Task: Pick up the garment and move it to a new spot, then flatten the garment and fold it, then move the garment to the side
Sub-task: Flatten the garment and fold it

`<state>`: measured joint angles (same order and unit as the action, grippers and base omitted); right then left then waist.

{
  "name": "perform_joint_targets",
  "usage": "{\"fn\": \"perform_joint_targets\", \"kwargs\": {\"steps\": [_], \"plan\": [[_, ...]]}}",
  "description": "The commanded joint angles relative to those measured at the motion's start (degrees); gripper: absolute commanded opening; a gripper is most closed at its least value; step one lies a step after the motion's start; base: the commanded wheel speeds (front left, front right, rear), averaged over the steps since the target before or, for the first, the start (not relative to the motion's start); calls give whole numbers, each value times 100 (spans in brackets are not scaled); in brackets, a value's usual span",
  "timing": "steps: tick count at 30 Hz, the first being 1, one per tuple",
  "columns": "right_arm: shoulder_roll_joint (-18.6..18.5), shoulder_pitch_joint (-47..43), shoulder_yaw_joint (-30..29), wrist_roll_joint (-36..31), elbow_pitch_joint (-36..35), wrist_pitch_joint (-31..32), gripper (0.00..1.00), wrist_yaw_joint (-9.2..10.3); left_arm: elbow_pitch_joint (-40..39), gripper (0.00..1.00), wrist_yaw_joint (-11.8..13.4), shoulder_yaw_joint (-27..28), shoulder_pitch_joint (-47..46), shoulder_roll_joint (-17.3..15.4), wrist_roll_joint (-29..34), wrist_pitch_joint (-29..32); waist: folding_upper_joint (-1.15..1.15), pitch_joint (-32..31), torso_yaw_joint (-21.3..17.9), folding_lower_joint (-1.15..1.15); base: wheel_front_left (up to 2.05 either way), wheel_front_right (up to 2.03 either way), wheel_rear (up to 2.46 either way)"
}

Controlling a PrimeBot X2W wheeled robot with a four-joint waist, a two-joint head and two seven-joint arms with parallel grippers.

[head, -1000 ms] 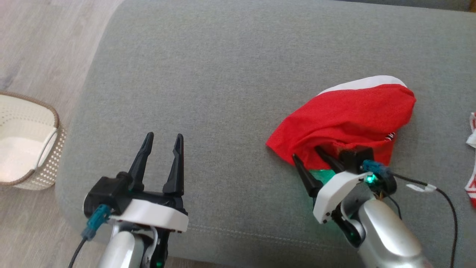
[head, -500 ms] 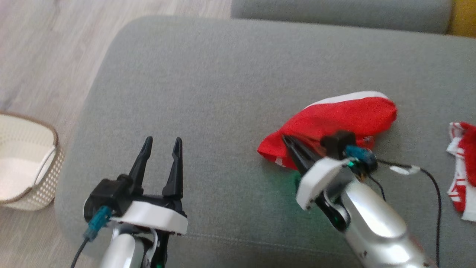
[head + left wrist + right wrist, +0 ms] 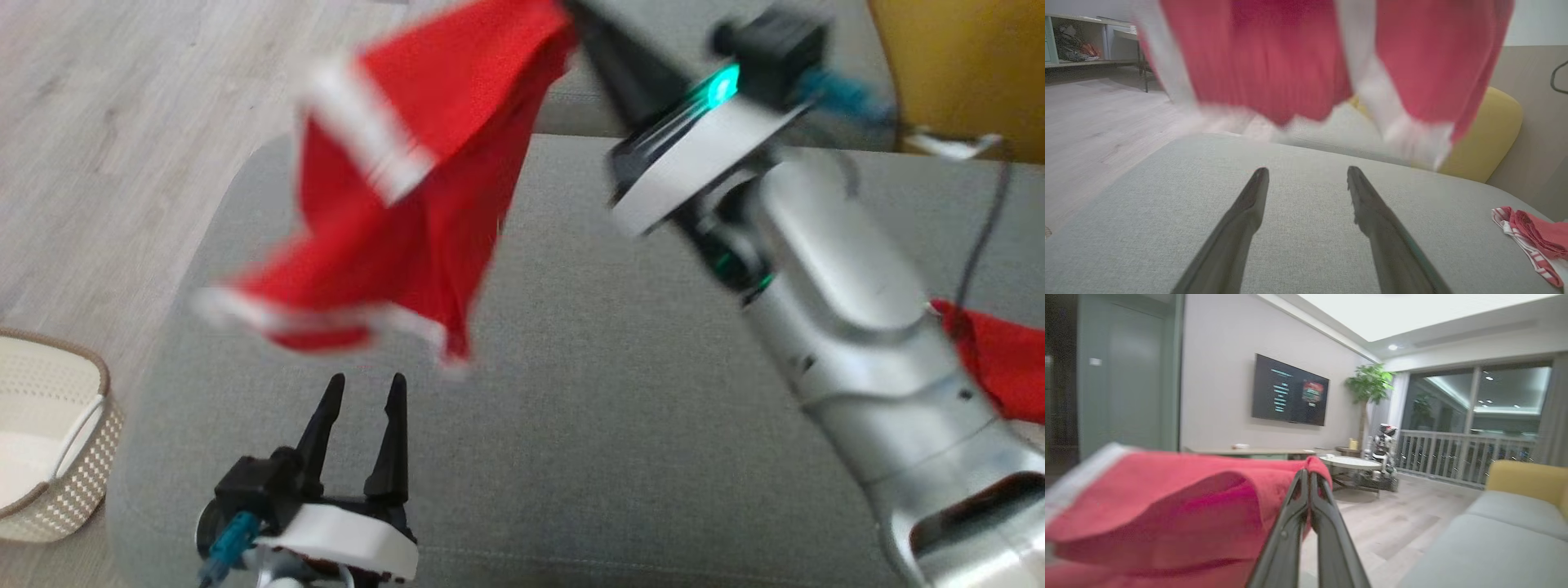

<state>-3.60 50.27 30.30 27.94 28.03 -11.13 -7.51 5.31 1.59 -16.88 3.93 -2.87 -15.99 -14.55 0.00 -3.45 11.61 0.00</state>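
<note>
Right gripper pinches garment; basket beside sofa.

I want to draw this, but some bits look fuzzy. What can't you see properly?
Red garment: motion-blurred in head and left wrist views; its type is unclear.
Right gripper: its fingertips are cut off by the head view's top edge.
Second red cloth: partly hidden behind the right forearm, head view.
Basket: cut by head view's left edge.
TV text: too small, right wrist view.
</note>
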Motion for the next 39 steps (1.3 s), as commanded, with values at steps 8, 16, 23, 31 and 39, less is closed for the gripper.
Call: {"fn": "perform_joint_targets", "kwargs": {"steps": [8,16,23,31,39], "plan": [[-211,-546,-1804,-616,2130,634,18,2,-269,100,9,159,-245,-1,-32,-45,0,211,-123,0,0,0,0],[-481,-948,-3494,-1804,3852,243,100,2,-272,100,-29,206,-443,-1,-21,-45,0,514,-261,0,0,0,0],[-30,-1054,-3347,-2278,3235,-267,100,2,-260,100,-6,252,-485,0,-67,-45,0,481,-476,0,0,0,0],[64,-2297,-2428,-2244,1433,-376,100,2,-318,100,31,152,-537,0,-87,-45,0,462,-622,0,0,0,0],[70,-3746,-2206,-2496,-281,-379,100,2,-319,100,5,169,-520,0,-21,-45,0,508,-658,0,0,0,0]]}}
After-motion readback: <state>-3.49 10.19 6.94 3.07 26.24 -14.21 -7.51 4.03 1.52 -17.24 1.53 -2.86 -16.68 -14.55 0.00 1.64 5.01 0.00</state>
